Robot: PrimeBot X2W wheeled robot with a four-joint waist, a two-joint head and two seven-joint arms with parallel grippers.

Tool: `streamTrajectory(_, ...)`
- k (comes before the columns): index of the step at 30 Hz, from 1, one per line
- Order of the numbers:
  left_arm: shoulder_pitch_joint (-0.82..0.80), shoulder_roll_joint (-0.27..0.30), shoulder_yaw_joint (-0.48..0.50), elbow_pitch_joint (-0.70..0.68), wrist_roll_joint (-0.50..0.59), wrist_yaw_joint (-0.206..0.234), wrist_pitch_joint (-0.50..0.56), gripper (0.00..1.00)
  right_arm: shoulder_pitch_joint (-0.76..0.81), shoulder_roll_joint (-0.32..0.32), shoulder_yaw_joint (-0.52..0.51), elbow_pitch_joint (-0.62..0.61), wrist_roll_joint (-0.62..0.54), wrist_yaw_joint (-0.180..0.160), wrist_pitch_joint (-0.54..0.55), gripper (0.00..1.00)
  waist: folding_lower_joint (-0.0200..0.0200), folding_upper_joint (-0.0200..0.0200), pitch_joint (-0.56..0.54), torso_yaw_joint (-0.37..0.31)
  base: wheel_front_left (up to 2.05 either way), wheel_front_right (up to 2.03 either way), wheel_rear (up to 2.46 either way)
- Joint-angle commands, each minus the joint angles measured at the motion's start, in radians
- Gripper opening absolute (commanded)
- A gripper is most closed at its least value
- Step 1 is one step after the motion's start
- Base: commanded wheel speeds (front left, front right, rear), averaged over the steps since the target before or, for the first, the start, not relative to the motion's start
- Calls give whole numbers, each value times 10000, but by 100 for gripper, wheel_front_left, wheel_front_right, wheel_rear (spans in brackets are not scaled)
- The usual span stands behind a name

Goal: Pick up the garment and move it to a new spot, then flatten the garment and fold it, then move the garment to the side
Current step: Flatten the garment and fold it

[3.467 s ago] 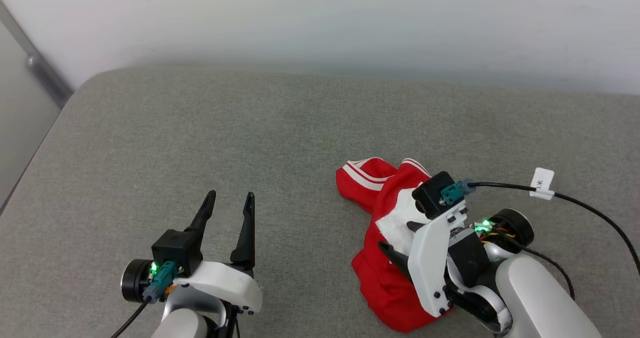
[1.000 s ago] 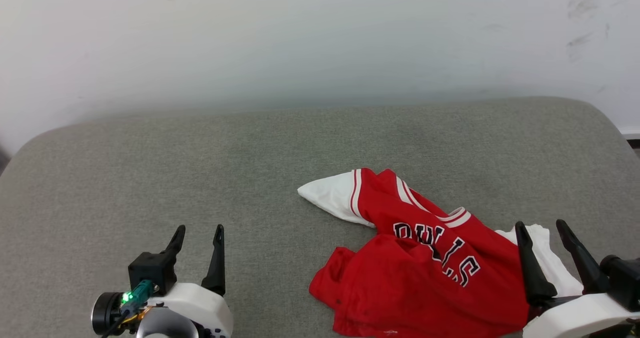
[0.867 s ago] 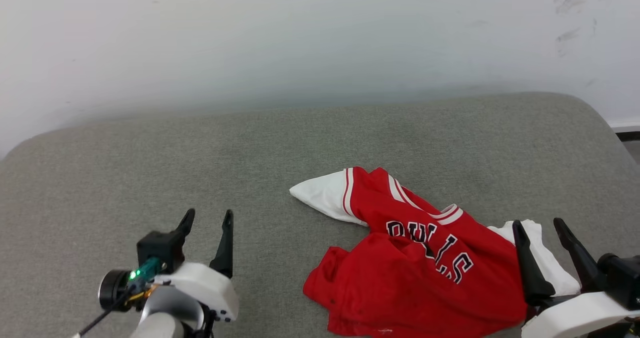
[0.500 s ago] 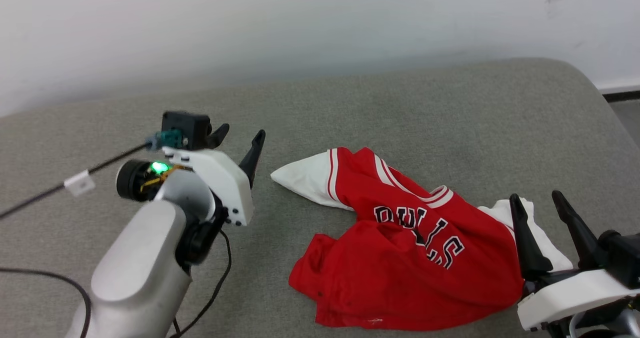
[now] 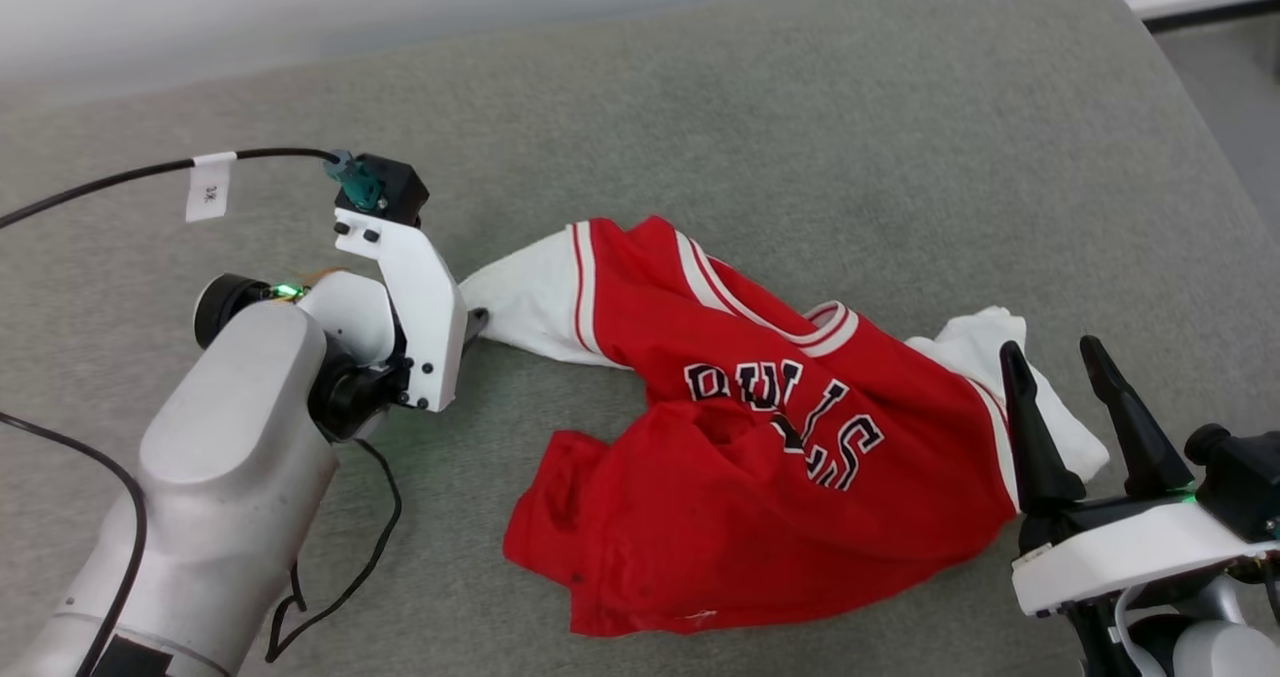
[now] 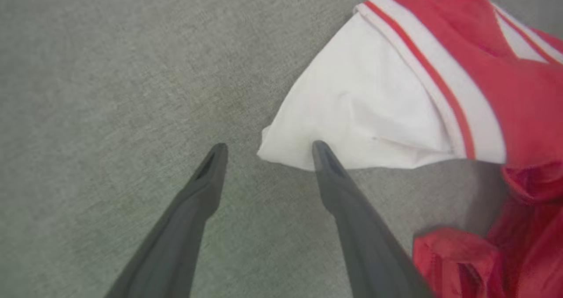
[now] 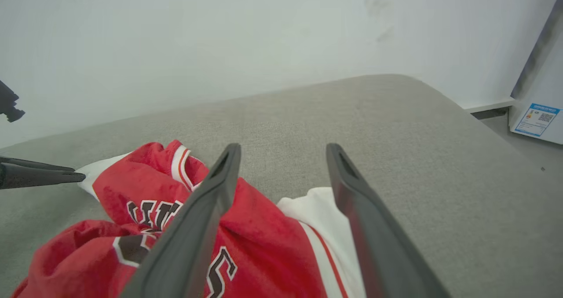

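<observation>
Red jersey [image 5: 760,437], crumpled with its lettering up, lies on a grey cushion [image 5: 800,107] between the robot's arms. The left gripper [image 6: 268,147], jaws open, straddles the very corner of one white sleeve [image 6: 360,108]. The right gripper [image 5: 1050,347], also open and empty, hovers by the other sleeve. Closing here could catch only a sliver of cloth, or the upholstery, and the sleeve might slip free when pulled. A cable [image 5: 280,151] trails behind the left arm; nothing blocks either approach.
</observation>
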Motion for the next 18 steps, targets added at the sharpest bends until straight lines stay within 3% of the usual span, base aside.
streamTrajectory(1, -123, -2, -96, 206, -45, -31, 123, 100, -190, 21, 39, 118, 103, -3, -110, 100, -1, 0, 369, -310, 0, 0, 0)
streamTrajectory(6, -71, -144, -393, 1167, -236, -104, 633, 100, -394, 18, 182, 517, 319, -3, -400, 100, -1, 0, 624, -556, 0, 0, 0)
streamTrajectory(9, 240, -391, -740, 1810, -495, -142, 1515, 100, -479, 22, 197, 681, 384, -3, -484, 100, -1, 0, 662, -619, 0, 0, 0)
streamTrajectory(10, 343, -508, -784, 1951, -611, -154, 1735, 59, -498, 20, 183, 734, 402, -3, -489, 100, -1, 0, 655, -628, 0, 0, 0)
streamTrajectory(12, 448, -700, -820, 2098, -795, -173, 1914, 0, -524, 22, 134, 808, 395, -3, -503, 100, -1, 0, 606, -609, 0, 0, 0)
streamTrajectory(18, 326, -648, -582, 1866, -564, 36, 307, 0, -380, 20, -156, 900, 347, -3, -286, 100, -1, 0, 99, -227, 0, 0, 0)
